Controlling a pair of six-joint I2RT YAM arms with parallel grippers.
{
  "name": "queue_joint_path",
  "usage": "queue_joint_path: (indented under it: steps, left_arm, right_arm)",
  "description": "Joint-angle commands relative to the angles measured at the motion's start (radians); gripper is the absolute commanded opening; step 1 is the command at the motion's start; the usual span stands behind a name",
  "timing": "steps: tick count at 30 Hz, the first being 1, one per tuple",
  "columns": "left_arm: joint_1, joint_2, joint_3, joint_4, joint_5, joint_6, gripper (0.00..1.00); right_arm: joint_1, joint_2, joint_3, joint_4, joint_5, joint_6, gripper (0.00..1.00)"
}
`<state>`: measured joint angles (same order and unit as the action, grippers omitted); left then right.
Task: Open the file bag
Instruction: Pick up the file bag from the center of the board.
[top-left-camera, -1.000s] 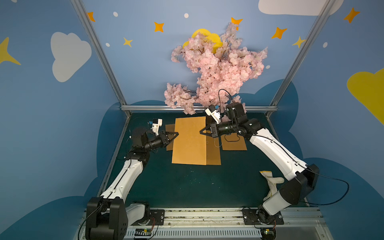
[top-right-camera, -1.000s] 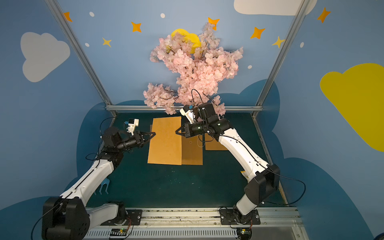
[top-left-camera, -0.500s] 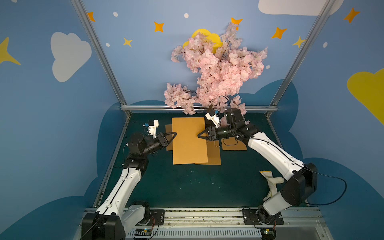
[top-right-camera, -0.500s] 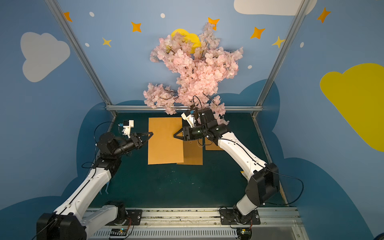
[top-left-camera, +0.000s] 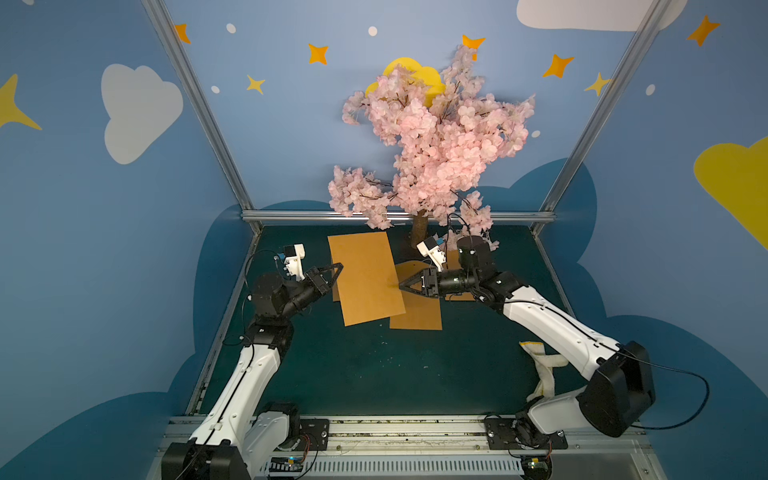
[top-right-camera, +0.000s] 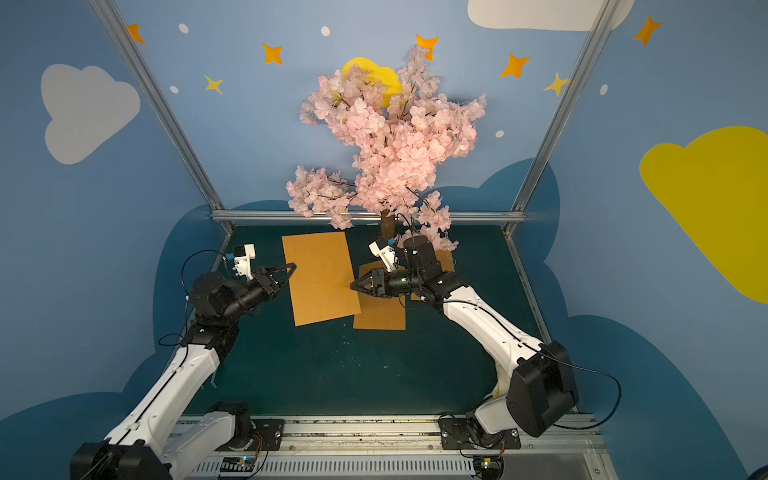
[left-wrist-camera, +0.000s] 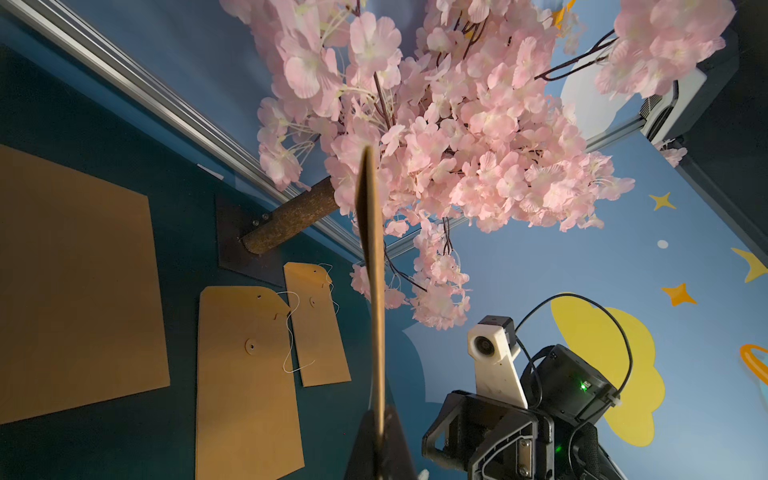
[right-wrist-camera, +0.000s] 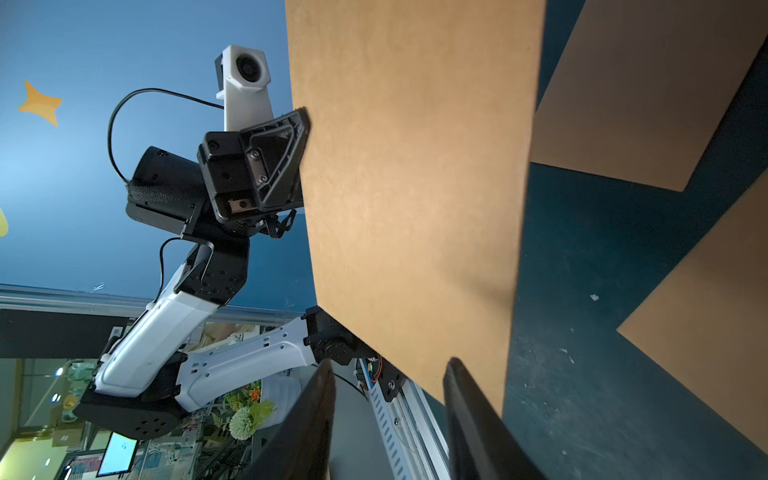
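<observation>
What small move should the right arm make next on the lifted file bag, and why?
Probably close the right tool on the free edge of the file bag. The left tool is shut on the opposite edge, holding it raised, while the right tool's jaws stand open at this edge, gripping nothing.

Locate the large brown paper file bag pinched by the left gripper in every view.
In both top views: the file bag hangs tilted, just left of centre.
Left wrist: seen edge-on, a thin brown strip.
Right wrist: a broad brown sheet filling the picture's middle.
Shared landmark: the left gripper, shut on the bag's edge.
</observation>
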<state>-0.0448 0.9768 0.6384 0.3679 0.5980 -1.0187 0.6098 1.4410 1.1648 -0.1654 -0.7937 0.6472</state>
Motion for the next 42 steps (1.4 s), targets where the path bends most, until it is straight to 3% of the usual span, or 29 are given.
queue_joint_path:
  steps: [1,23,25,30,32,38,42]
  left_arm:
    - [0.012,-0.014,0.006,0.051,-0.002,-0.015,0.02]
    - [0.062,-0.018,-0.037,0.197,0.053,-0.141,0.02]
    - [0.065,-0.019,-0.043,0.197,0.054,-0.140,0.03]
    - [0.069,-0.013,-0.056,0.196,0.056,-0.135,0.03]
    - [0.068,-0.007,-0.060,0.185,0.056,-0.130,0.04]
    - [0.069,-0.005,-0.065,0.132,0.078,-0.112,0.21]
    - [0.070,-0.030,-0.030,-0.062,0.068,-0.023,0.51]
  right_arm:
    - [0.001,-0.038,-0.015,0.023,0.051,0.007,0.45]
    - [0.030,0.122,0.031,0.165,-0.110,0.092,0.50]
    - [0.037,0.122,0.035,0.167,-0.119,0.092,0.46]
    - [0.042,0.111,0.029,0.201,-0.140,0.109,0.21]
    - [0.042,0.108,0.029,0.206,-0.144,0.111,0.15]
    - [0.046,0.108,0.042,0.218,-0.156,0.099,0.00]
    - [0.048,0.095,0.080,0.128,-0.135,0.033,0.00]
